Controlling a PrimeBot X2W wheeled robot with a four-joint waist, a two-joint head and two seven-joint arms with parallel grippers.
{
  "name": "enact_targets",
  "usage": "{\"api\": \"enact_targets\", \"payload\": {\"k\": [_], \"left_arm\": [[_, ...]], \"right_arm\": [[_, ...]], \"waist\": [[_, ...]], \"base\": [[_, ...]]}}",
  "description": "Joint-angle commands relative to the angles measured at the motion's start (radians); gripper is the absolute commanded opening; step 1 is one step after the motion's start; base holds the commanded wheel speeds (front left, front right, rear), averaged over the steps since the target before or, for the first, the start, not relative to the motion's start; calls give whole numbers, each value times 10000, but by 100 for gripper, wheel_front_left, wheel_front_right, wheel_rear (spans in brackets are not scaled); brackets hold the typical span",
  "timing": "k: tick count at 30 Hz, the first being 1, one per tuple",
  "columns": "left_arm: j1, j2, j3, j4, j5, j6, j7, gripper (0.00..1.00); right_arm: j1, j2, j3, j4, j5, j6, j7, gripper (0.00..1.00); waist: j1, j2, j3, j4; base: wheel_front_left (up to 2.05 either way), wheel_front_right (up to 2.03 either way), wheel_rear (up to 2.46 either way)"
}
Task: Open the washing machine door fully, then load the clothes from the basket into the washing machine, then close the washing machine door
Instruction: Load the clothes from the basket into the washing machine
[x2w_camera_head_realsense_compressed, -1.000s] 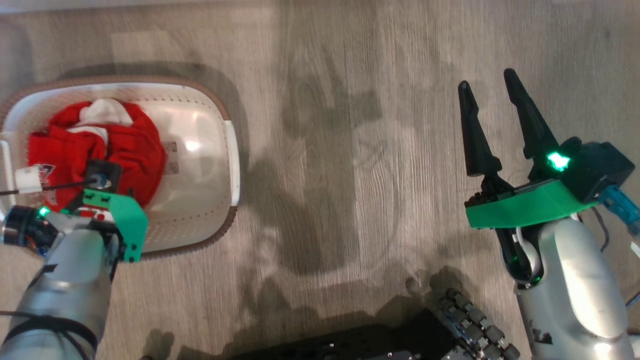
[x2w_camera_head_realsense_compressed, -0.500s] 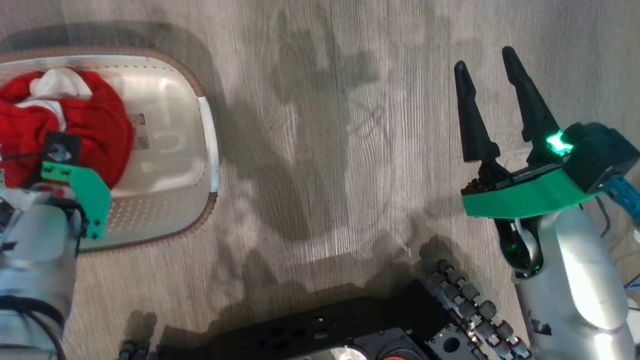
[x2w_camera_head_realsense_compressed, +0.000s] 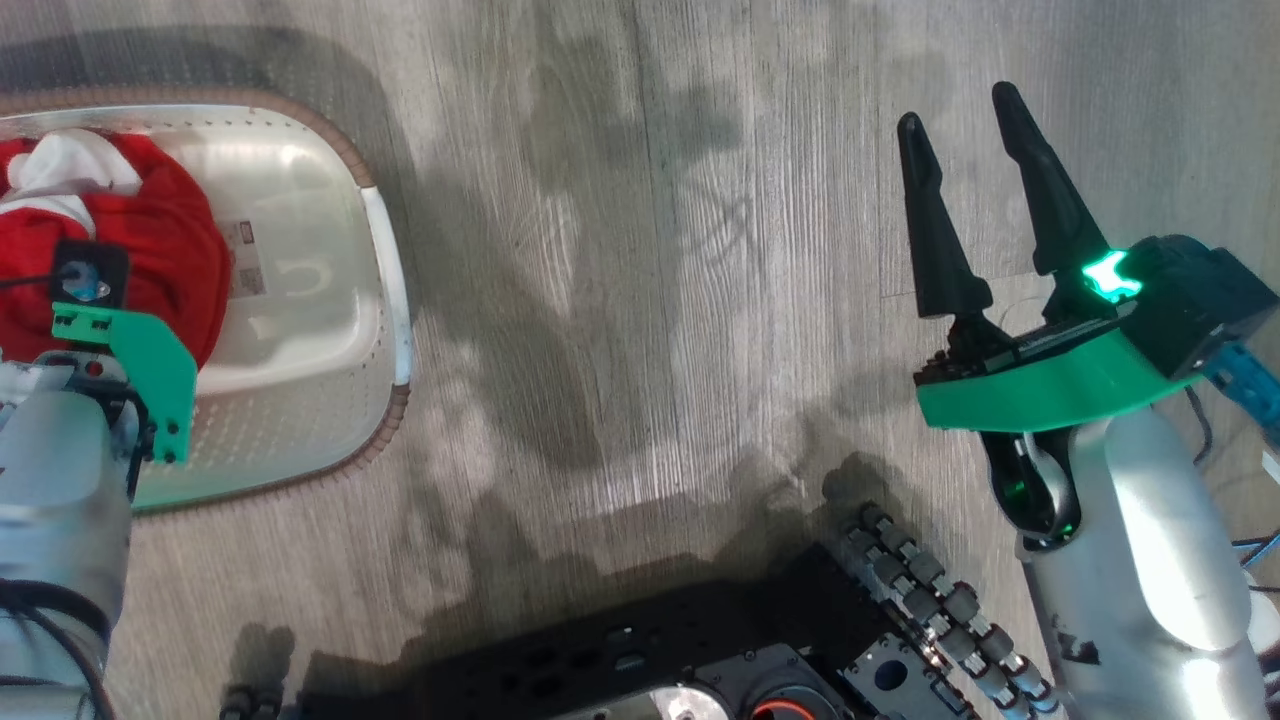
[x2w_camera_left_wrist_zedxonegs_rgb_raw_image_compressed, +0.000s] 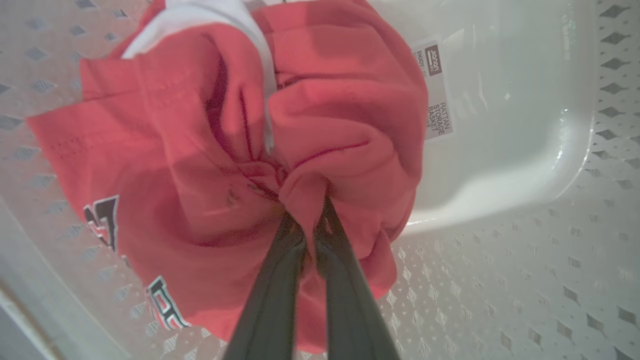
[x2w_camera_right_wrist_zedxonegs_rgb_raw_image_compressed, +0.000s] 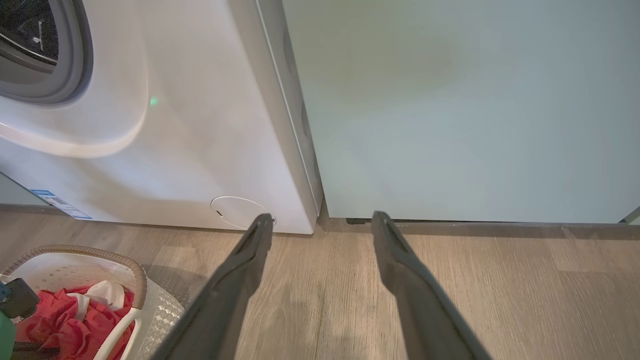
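The cream perforated basket (x2w_camera_head_realsense_compressed: 330, 400) with a brown rim stands on the floor at the left; its wall (x2w_camera_left_wrist_zedxonegs_rgb_raw_image_compressed: 525, 280) and rim (x2w_camera_right_wrist_zedxonegs_rgb_raw_image_compressed: 125, 260) show in both wrist views. Red clothes (x2w_camera_head_realsense_compressed: 150, 260) with a white piece lie inside. Seen from the left wrist, my left gripper (x2w_camera_left_wrist_zedxonegs_rgb_raw_image_compressed: 307, 220) is shut on a pinched fold of the red clothes (x2w_camera_left_wrist_zedxonegs_rgb_raw_image_compressed: 340, 125), which bear dark lettering. My right gripper (x2w_camera_head_realsense_compressed: 965, 135) hangs open over bare floor at the right, its fingers (x2w_camera_right_wrist_zedxonegs_rgb_raw_image_compressed: 250, 255) empty. The white washing machine (x2w_camera_right_wrist_zedxonegs_rgb_raw_image_compressed: 190, 150) shows its grey gasket and drum opening; its door is out of view.
A pale teal cabinet (x2w_camera_right_wrist_zedxonegs_rgb_raw_image_compressed: 475, 110) stands right of the machine. The robot's dark base and cable chain (x2w_camera_head_realsense_compressed: 930, 600) lie at the bottom. A label (x2w_camera_left_wrist_zedxonegs_rgb_raw_image_compressed: 437, 95) is stuck on the basket's bottom. Wood floor (x2w_camera_head_realsense_compressed: 650, 300) lies between basket and right arm.
The head camera has shifted, sliding the basket toward the left edge. The left gripper has closed on the red clothes. The right gripper stays open.
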Motion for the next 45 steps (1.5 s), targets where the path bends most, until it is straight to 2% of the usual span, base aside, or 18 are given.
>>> {"api": "enact_targets", "payload": {"k": [1, 11, 19, 27, 32, 39, 45], "left_arm": [[259, 492, 209, -12, -141, -63, 34, 0], [608, 395, 68, -11, -273, -55, -19, 0], [1472, 196, 167, -10, -664, -27, -281, 0], [2285, 8, 194, -10, -932, 54, -1048, 0], [2589, -85, 93, -10, -948, 226, -1886, 0], [2825, -181, -136, -272, -845, 626, -2376, 0], [3309, -148, -266, -1745, -753, 1038, -2437, 0]], "right_arm": [[119, 51, 205, -216, 100, 0, -65, 100], [53, 51, 242, -115, 54, 0, -65, 100], [143, 51, 383, 241, 12, 0, -65, 100], [446, 51, 477, 507, 77, 0, -65, 100], [670, 51, 456, 675, 79, 0, -65, 100], [973, 51, 465, 876, 30, 0, -65, 100], [1238, 51, 409, 989, 9, 0, -65, 100]], "waist": [[0, 0, -62, -16], [0, 0, -738, 69], [0, 0, -2243, 145], [0, 0, -3719, 231], [0, 0, -4481, 400], [0, 0, -5443, 674], [0, 0, -6123, 884]], "base": [[0, 0, 0], [0, 0, 0], [0, 0, 0], [0, 0, 0], [0, 0, 0], [0, 0, 0], [0, 0, 0]]}}
